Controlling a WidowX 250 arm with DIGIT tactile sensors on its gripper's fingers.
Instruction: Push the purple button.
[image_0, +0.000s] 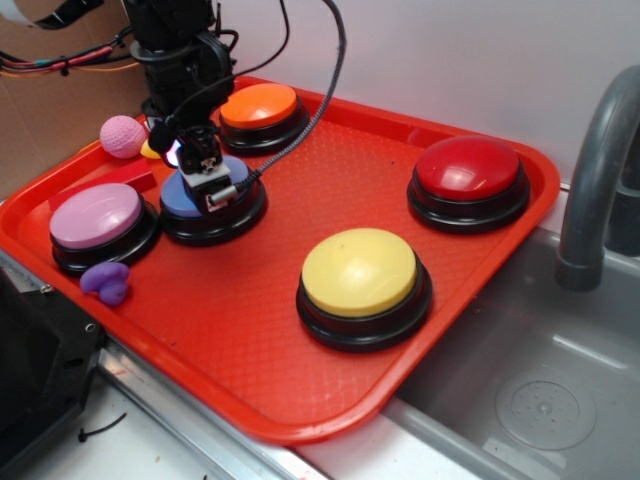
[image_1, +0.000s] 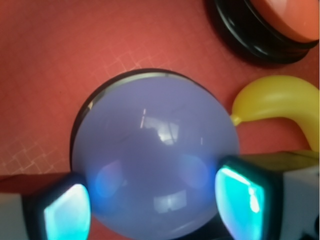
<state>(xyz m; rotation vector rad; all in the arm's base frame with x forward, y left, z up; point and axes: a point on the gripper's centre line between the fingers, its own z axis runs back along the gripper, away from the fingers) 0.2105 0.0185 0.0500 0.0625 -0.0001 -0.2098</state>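
**Pincer poised on the purple button, ready to press**

I had the pincer (image_0: 205, 172) sitting directly over the purple button (image_0: 196, 203), which stood on the left half of the red tray (image_0: 300, 400), between the lilac button (image_0: 96, 215) at its left and the orange button (image_0: 259, 105) behind it. From the wrist camera the glossy bluish dome (image_1: 155, 150) filled most of the view, and the two lit fingertips (image_1: 65, 212) stood spread apart, one at either side of the dome's near edge. Whether they were already touching the cap I could not tell.

To do this step well, I judged that I should go straight down without tilting, keeping the contact close to the crown of the dome so the cap would sink evenly rather than rock. The fingers sat slightly toward the near edge, so a small nudge toward the centre looked worthwhile.

Room around it was tight. The lilac button was just beside the target on the left. A yellow banana toy (image_1: 280, 102) lay near the right fingertip, and a pink ball (image_0: 122, 136) rested by the tray's far left rim. A small purple toy (image_0: 107, 281) lay in front of the lilac button. The open space was to the right, toward the yellow button (image_0: 358, 271) and the red button (image_0: 467, 168). A sink (image_0: 540, 390) and faucet (image_0: 590, 180) lay beyond the tray's right edge.
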